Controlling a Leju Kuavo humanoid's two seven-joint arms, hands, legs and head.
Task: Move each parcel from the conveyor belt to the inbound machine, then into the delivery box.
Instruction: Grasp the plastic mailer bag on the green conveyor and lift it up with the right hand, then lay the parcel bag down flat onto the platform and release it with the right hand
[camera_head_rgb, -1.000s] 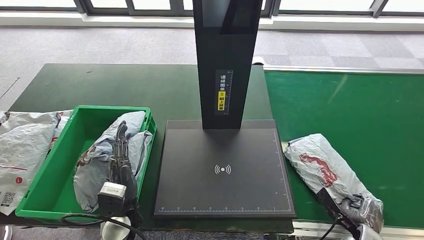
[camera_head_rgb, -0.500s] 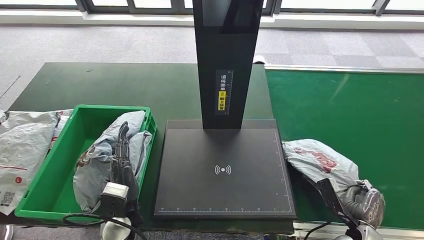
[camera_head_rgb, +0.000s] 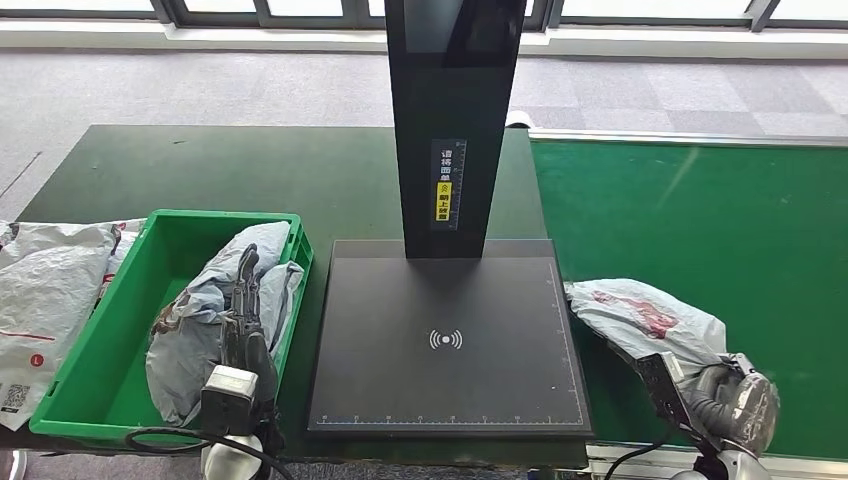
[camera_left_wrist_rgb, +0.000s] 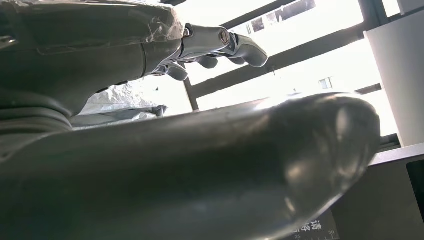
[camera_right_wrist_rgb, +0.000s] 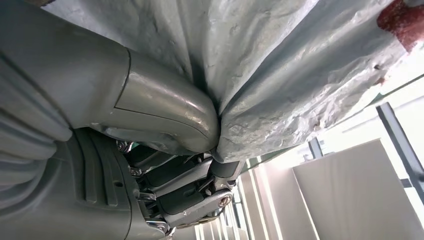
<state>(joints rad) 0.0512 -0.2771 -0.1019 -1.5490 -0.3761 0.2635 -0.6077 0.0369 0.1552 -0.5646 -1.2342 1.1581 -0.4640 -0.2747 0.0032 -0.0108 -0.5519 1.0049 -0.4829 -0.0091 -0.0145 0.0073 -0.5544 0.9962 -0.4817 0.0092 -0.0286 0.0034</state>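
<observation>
A grey parcel with red print (camera_head_rgb: 640, 318) is held up above the near left edge of the green conveyor belt (camera_head_rgb: 700, 210). My right hand (camera_head_rgb: 735, 405) grips its near end. In the right wrist view the thumb (camera_right_wrist_rgb: 160, 110) presses into the crumpled parcel (camera_right_wrist_rgb: 280, 75), with the fingers curled on its other side. The inbound machine's black plate (camera_head_rgb: 445, 300) is bare. A second grey parcel (camera_head_rgb: 190, 340) lies in the green delivery box (camera_head_rgb: 90, 340). My left hand (camera_head_rgb: 243, 320) is stretched out over it, fingers (camera_left_wrist_rgb: 235, 42) apart and holding nothing.
The machine's black column (camera_head_rgb: 452, 120) rises behind the plate. More grey parcels (camera_head_rgb: 45, 290) lie on the table left of the box. The belt stretches away bare on the far right. Grey carpet lies beyond the table.
My right hand has closed on the belt parcel's near end and lifted it off the belt, tilting it. My left hand has barely moved.
</observation>
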